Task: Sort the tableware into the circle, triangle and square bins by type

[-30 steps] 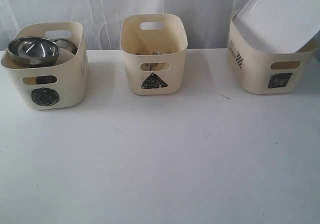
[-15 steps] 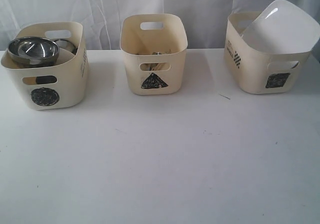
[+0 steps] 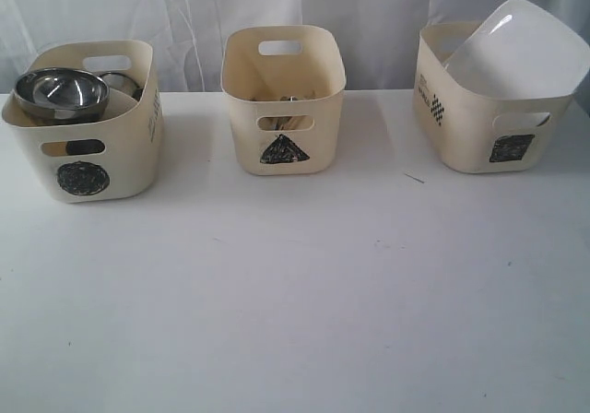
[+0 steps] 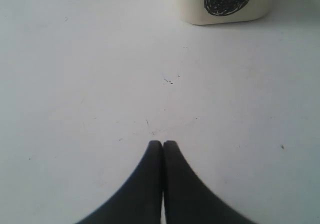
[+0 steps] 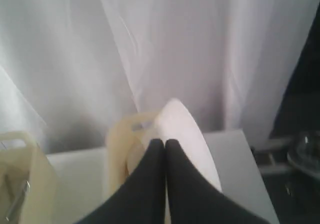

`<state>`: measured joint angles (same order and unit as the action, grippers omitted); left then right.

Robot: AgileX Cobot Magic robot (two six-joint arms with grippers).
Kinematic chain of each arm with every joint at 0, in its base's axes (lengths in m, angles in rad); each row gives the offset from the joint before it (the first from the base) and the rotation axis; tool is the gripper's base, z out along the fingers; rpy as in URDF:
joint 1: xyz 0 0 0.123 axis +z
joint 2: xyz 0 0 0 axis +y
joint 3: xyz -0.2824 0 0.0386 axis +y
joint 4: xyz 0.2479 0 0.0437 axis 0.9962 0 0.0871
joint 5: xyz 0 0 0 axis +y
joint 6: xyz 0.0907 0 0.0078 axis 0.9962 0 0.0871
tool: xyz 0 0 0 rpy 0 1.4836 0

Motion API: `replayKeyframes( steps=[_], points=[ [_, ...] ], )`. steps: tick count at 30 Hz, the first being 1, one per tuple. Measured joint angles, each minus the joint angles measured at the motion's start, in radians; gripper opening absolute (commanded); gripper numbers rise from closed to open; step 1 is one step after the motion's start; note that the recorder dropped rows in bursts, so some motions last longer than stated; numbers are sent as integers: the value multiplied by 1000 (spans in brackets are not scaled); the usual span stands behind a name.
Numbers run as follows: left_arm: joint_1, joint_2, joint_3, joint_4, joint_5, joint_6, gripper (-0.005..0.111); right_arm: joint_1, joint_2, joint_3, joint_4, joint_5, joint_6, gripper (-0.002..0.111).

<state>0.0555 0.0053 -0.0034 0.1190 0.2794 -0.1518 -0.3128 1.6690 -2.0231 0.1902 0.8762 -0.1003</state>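
Note:
Three cream bins stand along the back of the white table. The circle bin (image 3: 88,155) on the left holds a steel bowl (image 3: 60,92) and a steel mug (image 3: 120,83). Cutlery (image 3: 290,97) shows inside the triangle bin (image 3: 284,109) in the middle. In the square bin (image 3: 479,118) on the right the large white plate (image 3: 516,53) leans tilted. Neither arm shows in the exterior view. My left gripper (image 4: 163,143) is shut with nothing in it, above bare table near the circle bin (image 4: 225,4). The right gripper (image 5: 165,141) is shut and empty, above the plate (image 5: 185,134) and square bin (image 5: 122,134).
A white curtain (image 3: 184,7) hangs behind the bins. Dark equipment (image 5: 300,154) stands past the table's edge in the right wrist view.
The plate has dropped from lying across the square bin's rim to leaning inside it, and the bin shifted slightly. In the last half second nothing moved.

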Motion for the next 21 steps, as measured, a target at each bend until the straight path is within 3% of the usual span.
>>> replayKeyframes(
  steps=[3, 5, 10, 13, 18, 21],
  points=[
    [0, 0, 0, 0, 0, 0, 0, 154, -176, 108, -66, -185, 56, 0],
    [0, 0, 0, 0, 0, 0, 0, 247, -379, 328, -70, -331, 56, 0],
    [0, 0, 0, 0, 0, 0, 0, 278, -886, 1120, -91, -624, 26, 0],
    [0, 0, 0, 0, 0, 0, 0, 278, -1217, 1406, -93, -614, 18, 0],
    [0, 0, 0, 0, 0, 0, 0, 278, -1571, 1563, -94, -603, 18, 0],
    [0, -1, 0, 0, 0, 0, 0, 278, -1663, 1586, -94, -527, 18, 0]
  ],
)
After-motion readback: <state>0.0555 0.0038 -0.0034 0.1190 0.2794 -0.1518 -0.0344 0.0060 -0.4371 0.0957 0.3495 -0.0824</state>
